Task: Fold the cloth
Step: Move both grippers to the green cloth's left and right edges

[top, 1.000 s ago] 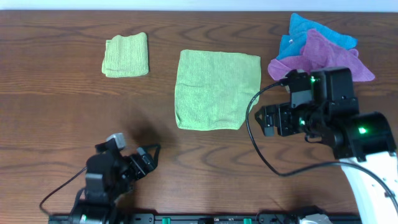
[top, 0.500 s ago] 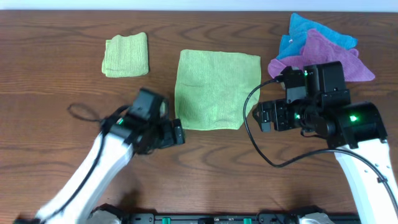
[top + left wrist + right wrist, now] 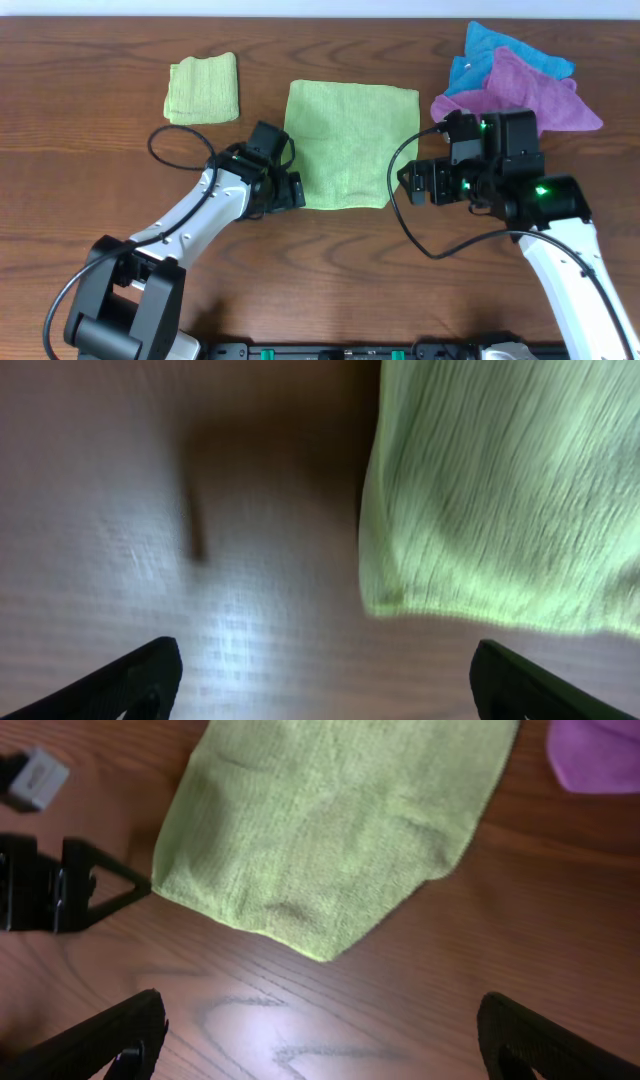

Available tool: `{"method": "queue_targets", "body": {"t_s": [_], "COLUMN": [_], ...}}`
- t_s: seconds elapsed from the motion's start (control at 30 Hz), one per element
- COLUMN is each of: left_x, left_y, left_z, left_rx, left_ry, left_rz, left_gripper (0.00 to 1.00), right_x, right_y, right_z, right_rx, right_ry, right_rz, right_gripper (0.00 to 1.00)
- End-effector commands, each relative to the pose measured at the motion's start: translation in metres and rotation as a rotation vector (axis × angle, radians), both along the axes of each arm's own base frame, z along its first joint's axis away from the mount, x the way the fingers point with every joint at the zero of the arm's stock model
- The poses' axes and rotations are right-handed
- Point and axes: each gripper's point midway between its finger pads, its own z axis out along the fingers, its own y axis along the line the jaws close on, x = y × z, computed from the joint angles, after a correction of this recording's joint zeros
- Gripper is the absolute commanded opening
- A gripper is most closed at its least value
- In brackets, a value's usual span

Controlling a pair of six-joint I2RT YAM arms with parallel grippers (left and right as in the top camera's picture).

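Green cloth (image 3: 350, 145) lying flat; left gripper (image 3: 292, 190), right gripper (image 3: 407, 182) hovering spread by 7 & 5 o'clock corners; rec pinching low.

Work surface: a dark brown wooden table (image 3: 80, 110) is filling the overhead view.
The wood grain is running side to side across the table top. A pale strip (image 3: 300, 8) is bordering the far edge; whether it is wall or floor cannot be told. Light from above is reflecting off the wood as a soft glare patch (image 3: 250, 1020) in the right wrist view, and a fainter sheen (image 3: 235, 630) is showing in the left wrist view.
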Motion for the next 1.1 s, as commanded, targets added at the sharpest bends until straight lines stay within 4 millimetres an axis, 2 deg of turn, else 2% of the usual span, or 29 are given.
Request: {"method": "queue_targets", "body": {"t_s": [0.0, 0.07, 0.13, 0.33, 0.4, 0.57, 0.8, 0.87, 0.97, 1.03, 1.07], "left_x": [0.018, 0.024, 0.024, 0.026, 0.028, 0.033, 0.025, 0.024, 0.024, 0.024, 0.025], "left_y": [0.004, 0.005, 0.004, 0.003, 0.002, 0.0, -0.008, -0.01, -0.011, -0.01, -0.009], "left_z": [0.005, 0.001, -0.005, -0.017, -0.017, -0.022, -0.034, -0.034, -0.034, -0.034, -0.034], "left_rx": [0.046, 0.056, 0.06, 0.062, 0.059, 0.047, 0.049, 0.047, 0.051, 0.056, 0.059], "left_ry": [-0.067, -0.083, -0.072, -0.053, -0.059, -0.064, -0.027, -0.027, -0.029, -0.031, -0.033], "left_rz": [0.015, 0.021, 0.02, 0.043, 0.044, 0.085, 0.079, 0.079, 0.082, 0.083, 0.084], "left_gripper": [0.89, 0.88, 0.85, 0.82, 0.77, 0.76, 0.73, 0.47, 0.23, 0.11, 0.08], "right_x": [-0.005, -0.006, -0.005, -0.001, -0.002, -0.003, 0.002, 0.003, 0.003, 0.003, 0.003], "right_y": [0.003, 0.0, -0.003, -0.009, -0.012, -0.018, -0.025, -0.025, -0.025, -0.025, -0.025], "right_z": [-0.01, -0.02, -0.028, -0.052, -0.058, -0.062, -0.061, -0.061, -0.061, -0.061, -0.06], "right_rx": [0.016, -0.012, -0.031, -0.039, -0.041, -0.049, -0.053, -0.055, -0.055, -0.055, -0.055], "right_ry": [0.013, 0.012, 0.008, -0.014, -0.007, -0.003, -0.016, -0.019, -0.019, -0.019, -0.019], "right_rz": [0.037, 0.049, 0.039, 0.017, 0.008, -0.001, -0.025, -0.026, -0.026, -0.026, -0.026], "right_gripper": [0.99, 0.99, 0.99, 0.99, 0.99, 0.99, 0.99, 0.99, 0.99, 0.99, 0.99]}}
